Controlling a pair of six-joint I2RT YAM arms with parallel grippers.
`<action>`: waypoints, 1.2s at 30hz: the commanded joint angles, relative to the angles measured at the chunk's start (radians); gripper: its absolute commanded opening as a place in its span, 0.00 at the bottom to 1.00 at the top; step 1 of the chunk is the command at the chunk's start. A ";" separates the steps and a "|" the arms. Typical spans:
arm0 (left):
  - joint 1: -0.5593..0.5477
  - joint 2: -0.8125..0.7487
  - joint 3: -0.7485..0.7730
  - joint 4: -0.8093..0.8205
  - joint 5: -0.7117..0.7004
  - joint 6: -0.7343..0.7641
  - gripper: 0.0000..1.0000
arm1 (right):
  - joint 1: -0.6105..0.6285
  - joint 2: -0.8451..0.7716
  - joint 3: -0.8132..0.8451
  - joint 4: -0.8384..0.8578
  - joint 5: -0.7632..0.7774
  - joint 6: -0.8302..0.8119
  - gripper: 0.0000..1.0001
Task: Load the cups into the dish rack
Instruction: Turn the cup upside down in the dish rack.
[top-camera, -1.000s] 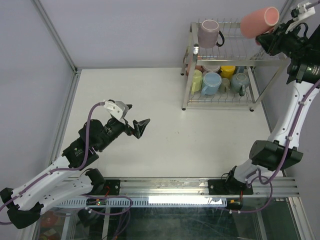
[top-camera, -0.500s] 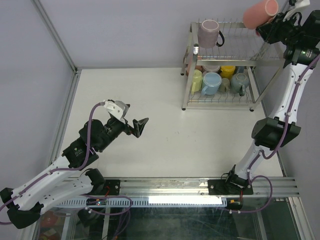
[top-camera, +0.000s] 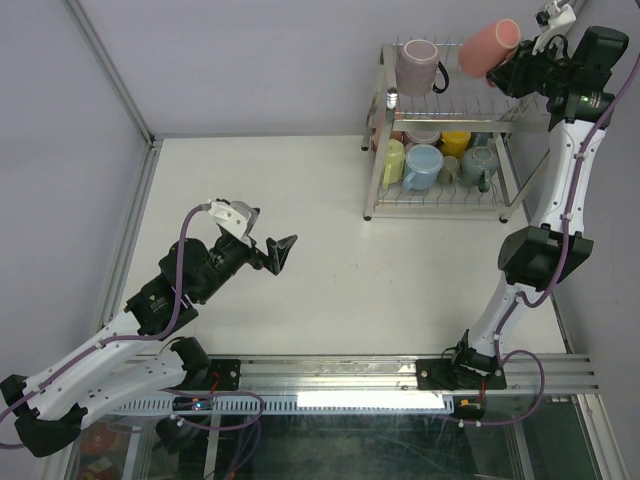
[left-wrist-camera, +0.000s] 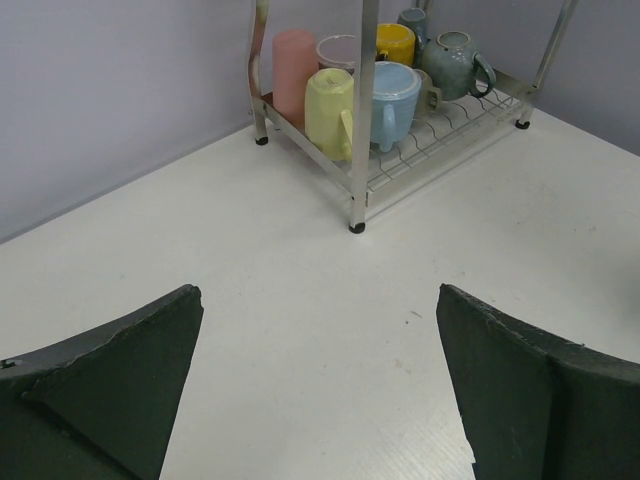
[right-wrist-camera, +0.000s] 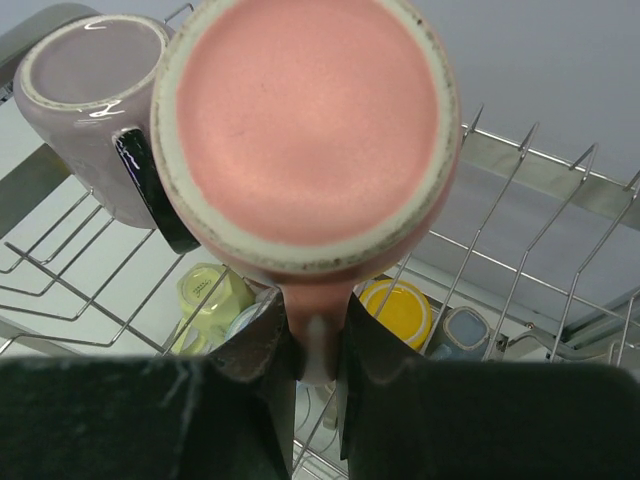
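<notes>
Salmon cup (top-camera: 488, 46) in right jaws now leftward, beside mauve mug (top-camera: 415, 66) above rack (top-camera: 470, 120); left jaws apart.

White table (top-camera: 330, 200), one rack (top-camera: 440, 207) standing on it.
The chrome wire rack sits on small dark feet in the far right corner, close to the back wall; a metal rail (top-camera: 130, 240) runs along the table's left edge.

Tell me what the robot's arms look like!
The left arm and right arm are white tubes with chunky black joints. Purple cables loop along them. The left claw and right claw have two dark, wedge-shaped fingers.
</notes>
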 joint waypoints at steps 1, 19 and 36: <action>0.001 0.001 0.016 0.025 -0.019 0.014 0.99 | 0.001 -0.033 0.065 0.065 -0.001 -0.044 0.07; 0.001 -0.003 0.015 0.025 -0.017 0.014 0.99 | 0.036 -0.038 0.015 0.034 0.003 -0.085 0.15; 0.000 -0.008 0.014 0.024 -0.018 0.014 0.99 | 0.043 -0.038 0.003 0.019 0.011 -0.096 0.23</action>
